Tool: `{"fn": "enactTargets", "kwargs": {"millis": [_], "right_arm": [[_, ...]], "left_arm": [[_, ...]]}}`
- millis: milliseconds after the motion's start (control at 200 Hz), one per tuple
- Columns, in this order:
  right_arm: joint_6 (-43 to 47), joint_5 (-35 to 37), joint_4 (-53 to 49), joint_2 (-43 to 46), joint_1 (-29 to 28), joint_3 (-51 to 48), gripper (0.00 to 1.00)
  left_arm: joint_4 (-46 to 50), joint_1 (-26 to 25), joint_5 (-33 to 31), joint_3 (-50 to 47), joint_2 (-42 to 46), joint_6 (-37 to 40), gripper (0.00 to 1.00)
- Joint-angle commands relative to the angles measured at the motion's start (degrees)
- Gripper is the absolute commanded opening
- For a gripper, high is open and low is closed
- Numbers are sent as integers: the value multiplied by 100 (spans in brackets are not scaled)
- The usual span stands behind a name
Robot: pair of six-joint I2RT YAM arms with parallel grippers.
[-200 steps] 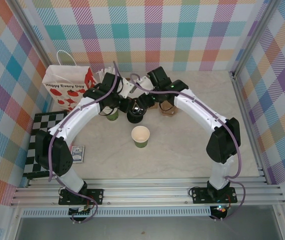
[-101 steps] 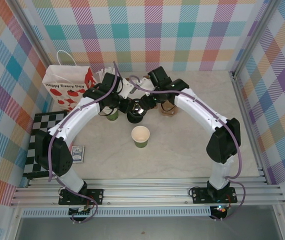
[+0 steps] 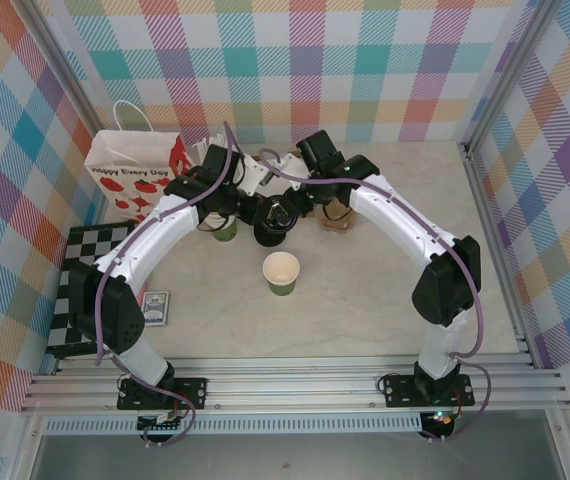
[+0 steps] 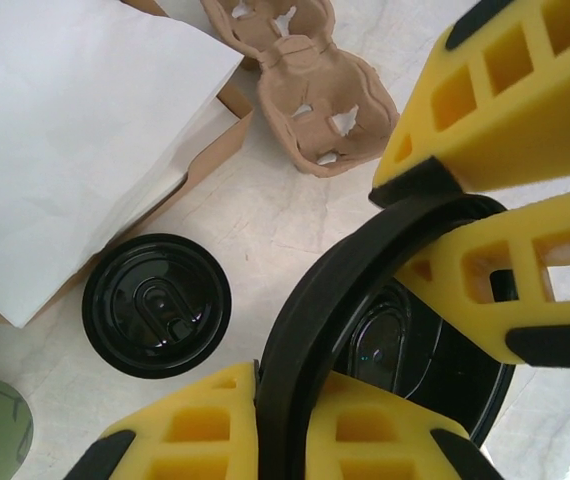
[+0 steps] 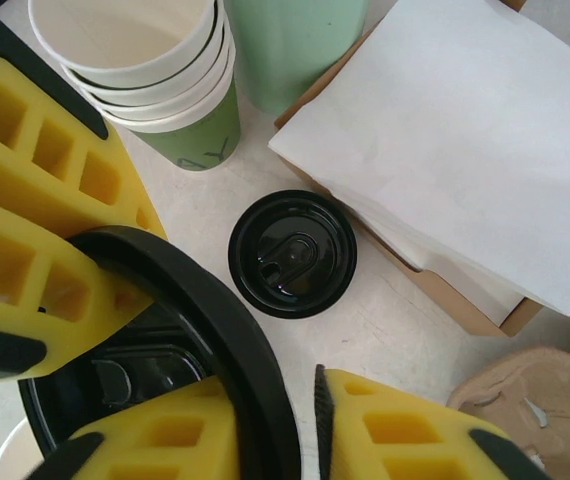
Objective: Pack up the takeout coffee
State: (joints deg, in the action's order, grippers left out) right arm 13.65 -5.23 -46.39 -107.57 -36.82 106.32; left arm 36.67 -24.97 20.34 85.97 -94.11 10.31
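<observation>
In the top view the two arms bend toward each other and meet in the upper middle of the frame, at a raised black lid (image 4: 303, 305) that is round and has a thick rim. The left gripper (image 4: 287, 405) is at the bottom of the left wrist view. It is closed narrow and pinches this rim, with one yellow finger (image 4: 190, 430) on each side. The right gripper (image 5: 277, 405) is at the bottom of the right wrist view, and its fingers also stand narrow, one inside the rim and one outside. They are very near the rim, but I cannot tell if they really press it. The paper cup (image 3: 282, 272), green outside and cream inside, stands upright and open on the table (image 3: 365, 300). It is in the middle of the top view, below the two grippers and apart from them. Another black lid (image 5: 293, 253) lies on the table, in the centre of the right wrist view. I cannot tell if something is under it. A stack of cups (image 5: 145, 70) stands in the upper left of that view. White napkins (image 5: 465, 130) in a cardboard box (image 5: 465, 300) fill its upper right. A brown cup carrier (image 4: 315, 90) is at the top of the left wrist view. A paper bag (image 3: 130, 165) and a checkered board (image 3: 80, 280) are at the left side of the top view.
</observation>
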Motion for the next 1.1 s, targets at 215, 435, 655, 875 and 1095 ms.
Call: {"fn": "enactTargets", "kwargs": {"millis": [215, 435, 655, 875, 1095], "right_arm": [[1133, 183, 303, 268, -59, -25, 0], [2815, 556, 2111, 1157, -55, -1247, 0], [5029, -425, 4544, 2170, -53, -3019, 0], [7075, -1598, 6943, 2679, -55, -4078, 0], [6615, -2730, 7870, 3238, -32, -4352, 0]], "left_arm": [[-337, 210, 749, -118, 565, -425, 25], [-1513, 759, 1292, -1122, 1732, -1352, 75], [-1676, 1044, 1190, -1414, 2380, -2018, 98], [-913, 1257, 751, -899, 2146, -3113, 100], [-931, 1310, 2666, -463, 1748, -3814, 100]]}}
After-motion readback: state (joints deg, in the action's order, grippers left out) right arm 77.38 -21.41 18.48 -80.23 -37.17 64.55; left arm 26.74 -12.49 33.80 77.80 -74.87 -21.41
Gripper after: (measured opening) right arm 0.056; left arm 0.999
